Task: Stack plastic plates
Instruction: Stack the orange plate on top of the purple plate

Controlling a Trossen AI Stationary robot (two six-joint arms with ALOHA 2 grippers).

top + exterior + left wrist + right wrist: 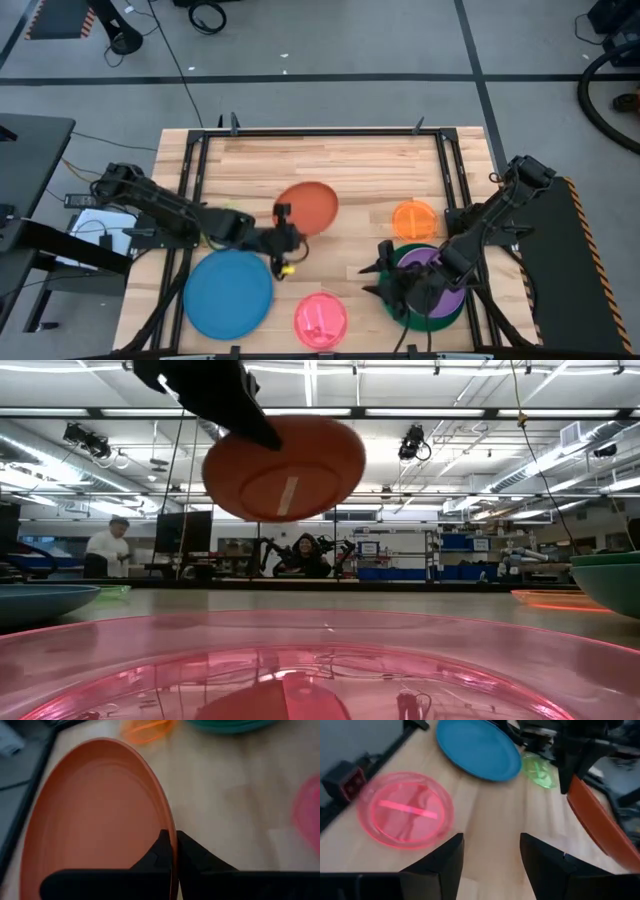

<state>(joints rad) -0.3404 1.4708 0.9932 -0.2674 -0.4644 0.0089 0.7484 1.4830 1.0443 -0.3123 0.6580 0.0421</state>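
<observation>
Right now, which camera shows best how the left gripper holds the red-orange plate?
The left wrist view: the left gripper pinches the red-orange plate by its rim. The high view shows the plate over the table; the low view shows it lifted, tilted; the right wrist view shows only its edge.

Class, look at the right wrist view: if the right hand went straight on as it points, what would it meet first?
Probably bare table, then likely the blue plate; depth is unclear. The right hand is open.

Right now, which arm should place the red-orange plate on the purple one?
Left. Its end effector is shut on the red-orange plate, lifted off the table. The right end effector is open, empty, beside the purple plate.
</observation>
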